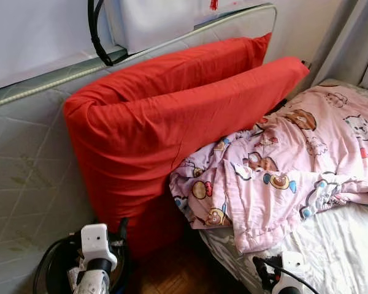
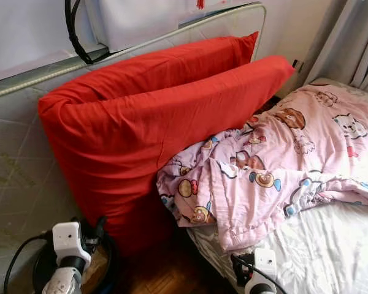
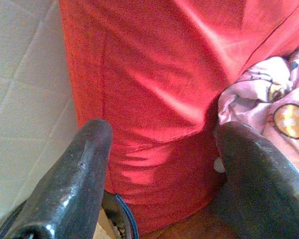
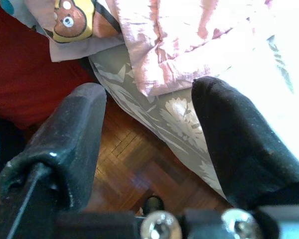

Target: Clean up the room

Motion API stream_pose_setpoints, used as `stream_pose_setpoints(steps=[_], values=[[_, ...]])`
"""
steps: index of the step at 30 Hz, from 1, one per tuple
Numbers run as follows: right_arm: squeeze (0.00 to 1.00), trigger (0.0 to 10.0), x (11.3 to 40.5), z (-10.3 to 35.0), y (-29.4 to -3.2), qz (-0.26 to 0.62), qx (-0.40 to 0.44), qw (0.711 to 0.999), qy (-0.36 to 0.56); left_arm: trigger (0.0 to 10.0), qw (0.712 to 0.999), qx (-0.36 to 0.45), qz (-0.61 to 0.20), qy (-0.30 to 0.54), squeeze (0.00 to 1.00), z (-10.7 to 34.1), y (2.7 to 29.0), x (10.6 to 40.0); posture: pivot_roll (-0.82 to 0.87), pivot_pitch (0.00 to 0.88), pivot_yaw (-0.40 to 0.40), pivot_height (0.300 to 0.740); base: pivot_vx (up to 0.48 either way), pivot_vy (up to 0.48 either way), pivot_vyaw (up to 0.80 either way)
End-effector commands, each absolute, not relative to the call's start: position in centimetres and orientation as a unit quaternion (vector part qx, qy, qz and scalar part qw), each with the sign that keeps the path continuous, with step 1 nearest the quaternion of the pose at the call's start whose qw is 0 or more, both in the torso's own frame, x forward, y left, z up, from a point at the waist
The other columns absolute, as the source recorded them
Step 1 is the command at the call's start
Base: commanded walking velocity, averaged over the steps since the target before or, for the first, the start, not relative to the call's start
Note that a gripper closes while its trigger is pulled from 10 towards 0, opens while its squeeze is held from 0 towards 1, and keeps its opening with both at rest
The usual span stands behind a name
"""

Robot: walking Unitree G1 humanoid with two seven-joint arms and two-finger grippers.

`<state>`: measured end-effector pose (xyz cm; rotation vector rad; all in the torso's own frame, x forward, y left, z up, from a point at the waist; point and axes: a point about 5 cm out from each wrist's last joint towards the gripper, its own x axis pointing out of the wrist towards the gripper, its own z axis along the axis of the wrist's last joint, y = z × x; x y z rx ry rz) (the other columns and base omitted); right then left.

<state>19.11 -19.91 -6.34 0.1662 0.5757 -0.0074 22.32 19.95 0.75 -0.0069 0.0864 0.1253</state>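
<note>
At frame centre, we see a folded red cushion [image 1: 172, 131] propped against an upended quilted mattress [image 1: 24, 165], touching a rumpled pink cartoon-print blanket [image 1: 294, 159] on the bed [image 1: 331, 251] at right. Our left gripper [image 3: 162, 164] hovers near the cushion, jaws wide and empty; our right gripper [image 4: 147, 149], jaws likewise wide, hangs above parquet floor [image 4: 139, 169].
</note>
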Motion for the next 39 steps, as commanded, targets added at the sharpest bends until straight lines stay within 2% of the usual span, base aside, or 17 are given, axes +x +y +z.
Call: stream_pose_setpoints(steps=[1,8,12,21,23,30,35,39], values=[[0.0,10.0,18.7,-6.5,-19.9,-0.002,0.081,0.955,0.286,10.0,0.997,-0.001,0.059,0.046,0.0,0.9,19.8,22.3,-0.05,0.036,0.002,0.74,0.0,0.0,0.0],[0.0,10.0,18.6,-6.5,-19.8,0.001,0.077,0.957,0.281,10.0,0.997,-0.002,0.055,0.049,0.0,1.0,19.6,22.0,-0.05,0.022,0.007,0.74,0.0,0.0,0.0],[0.0,10.0,23.9,-1.5,-17.0,0.022,0.064,0.993,0.095,10.0,0.997,-0.003,0.054,0.057,0.0,1.0,19.7,21.8,-0.06,0.003,0.011,0.74,0.0,0.0,0.0],[0.0,10.0,25.6,2.3,-17.1,-0.002,0.029,0.999,-0.02,10.0,0.996,-0.003,0.054,0.064,0.0,0.8,19.9,21.6,-0.06,0.0,0.009,0.74,0.0,0.0,0.0],[0.0,10.0,25.7,3.0,-16.6,0.01,0.026,0.999,-0.027,10.0,0.996,-0.004,0.055,0.068,0.0,0.7,20.0,21.6,-0.06,0.0,0.009,0.74,0.0,0.0,0.0],[0.0,10.0,24.8,1.5,-15.7,0.022,0.002,0.999,0.034,10.0,0.996,-0.003,0.059,0.064,0.0,1.0,20.1,21.9,-0.05,0.02,0.007,0.74,0.0,0.0,0.0],[0.0,10.0,25.1,2.0,-15.4,0.021,0.001,0.999,0.038,10.0,0.996,0.0,0.065,0.056,0.0,1.6,20.5,22.6,-0.05,0.038,0.006,0.7,0.0,0.0,0.0],[0.0,10.0,25.2,2.1,-15.2,0.025,0.007,0.999,0.036,10.0,0.996,0.001,0.067,0.056,0.0,1.7,20.7,22.8,-0.05,0.048,0.005,0.685,0.0,0.0,0.0]])
